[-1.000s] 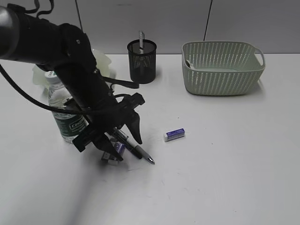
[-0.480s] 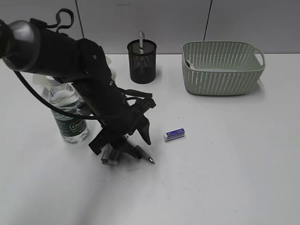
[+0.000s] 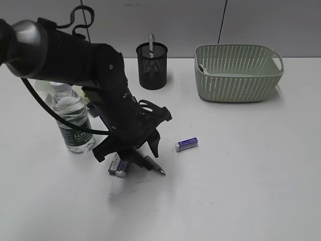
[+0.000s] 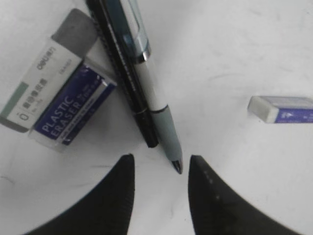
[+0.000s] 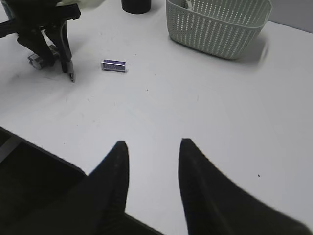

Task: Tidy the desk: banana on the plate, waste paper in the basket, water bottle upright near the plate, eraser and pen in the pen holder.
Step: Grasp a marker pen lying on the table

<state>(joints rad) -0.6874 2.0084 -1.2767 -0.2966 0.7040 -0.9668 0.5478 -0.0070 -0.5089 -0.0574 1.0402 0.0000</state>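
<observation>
Spanning the whole scene is the table (image 3: pixel 241 191), plain white and matte with a few faint scuffs, everything spread out on it. Sage-green basket (image 3: pixel 237 72) sits at the back right, rigid perforated plastic with rounded corners and a handle cut-out; I can't tell if the waste paper is in it. Left gripper (image 3: pixel 134 150) is low over the pens, on a bulky black arm that hides most of the plate (image 3: pixel 42 83), only a pale frosted edge showing; banana barely visible. Its fingers (image 4: pixel 120 196) are dark, tapered, slightly textured, standing apart and holding nothing, the pen tip just ahead of the gap, so it looks lined up to pinch the pen. Right gripper (image 5: pixel 150 171) hangs idle at the near table edge, fingers apart, nothing between them. Water bottle (image 3: pixel 72 120) stands upright at the left, clear ribbed plastic, dark green label, apparently close to the plate. Pen holder (image 3: pixel 152 65), a black wire-mesh cylinder, already has a stick-like item poking out. Two pens (image 4: pixel 146 93) lie side by side touching, one slim black, one with a greyish rubbery grip. Two erasers in printed sleeves (image 4: pixel 56 105) lie just beside them, soft blocky rectangles; a third eraser (image 3: pixel 186 144) lies apart to the right.
</observation>
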